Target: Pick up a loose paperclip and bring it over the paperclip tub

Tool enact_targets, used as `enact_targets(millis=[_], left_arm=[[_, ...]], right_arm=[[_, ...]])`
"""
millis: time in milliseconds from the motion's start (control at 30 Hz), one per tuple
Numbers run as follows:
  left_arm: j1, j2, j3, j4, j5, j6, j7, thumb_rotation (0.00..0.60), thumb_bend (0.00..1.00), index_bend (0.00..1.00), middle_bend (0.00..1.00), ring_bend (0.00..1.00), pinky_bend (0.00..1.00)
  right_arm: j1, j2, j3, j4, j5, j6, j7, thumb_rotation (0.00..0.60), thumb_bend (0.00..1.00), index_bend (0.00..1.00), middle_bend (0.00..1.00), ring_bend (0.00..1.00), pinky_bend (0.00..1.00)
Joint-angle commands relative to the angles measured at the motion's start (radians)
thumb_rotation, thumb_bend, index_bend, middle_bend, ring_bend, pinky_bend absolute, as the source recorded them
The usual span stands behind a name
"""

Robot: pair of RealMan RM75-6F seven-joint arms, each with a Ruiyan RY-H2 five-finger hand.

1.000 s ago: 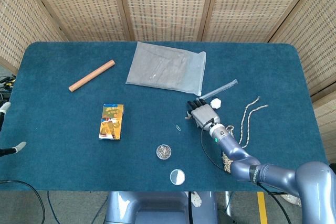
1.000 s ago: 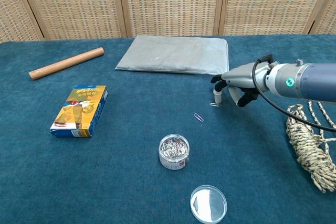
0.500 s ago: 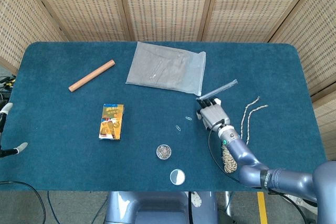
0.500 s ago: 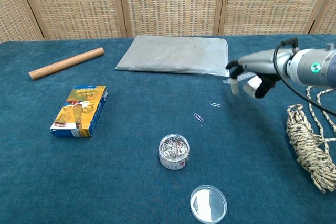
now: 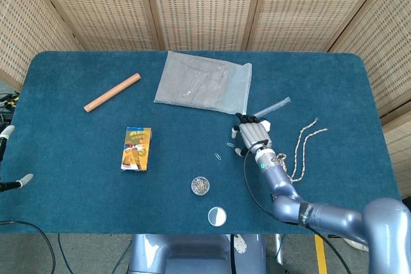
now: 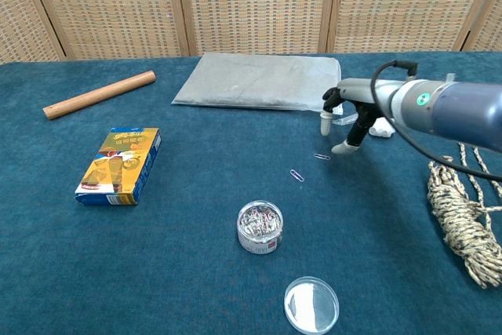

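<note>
Back down beside the near paperclip (image 6: 321, 156) after a brief lift: right hand (image 6: 346, 118), fingers (image 6: 325, 124) apart and pointing down, holding nothing. Second clip (image 6: 296, 175) loose on the counter (image 6: 157, 272), both well apart from the open tub (image 6: 260, 227). Pickup not yet made. Blue cloth surface, wicker screens (image 5: 205, 4) behind.

- The table (image 5: 77, 178) has a dark blue felt top.
- A wooden rod (image 5: 112, 92) lies toward the far left.
- A grey plastic pouch (image 5: 203, 82) lies at the far middle.
- A small yellow box (image 5: 137, 149) lies left of centre.
- Two loose paperclips (image 6: 297, 176) lie near the middle, close together.
- The open paperclip tub (image 6: 260, 227) stands near the front, its round lid (image 6: 311, 304) beside it.
- A coiled rope (image 6: 459, 221) lies on the right.
</note>
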Motion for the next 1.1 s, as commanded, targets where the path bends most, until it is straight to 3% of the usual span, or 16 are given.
enact_targets(millis=[33,533,1100], left_arm=[[-0.001,0.004,-0.004,0.0,-0.01,-0.006,-0.012,0.6,0.0,0.0,0.0,0.0,0.0],[-0.009,0.013,-0.009,0.005,-0.021,-0.027,-0.032,0.6,0.0,0.0,0.0,0.0,0.0],[-0.013,0.007,-0.009,0.007,-0.027,-0.029,-0.02,0.6,0.0,0.0,0.0,0.0,0.0]], right_arm=[[0.031,-0.06,0.013,0.064,0.045,0.005,-0.034,0.6,0.27,0.47,0.0,0.0,0.0],[0.045,-0.16,0.025,0.208,0.038,-0.013,-0.047,0.6,0.27,0.5,0.0,0.0,0.0],[0.033,-0.168,0.033,0.245,0.039,-0.049,-0.055,0.6,0.29,0.51,0.0,0.0,0.0]])
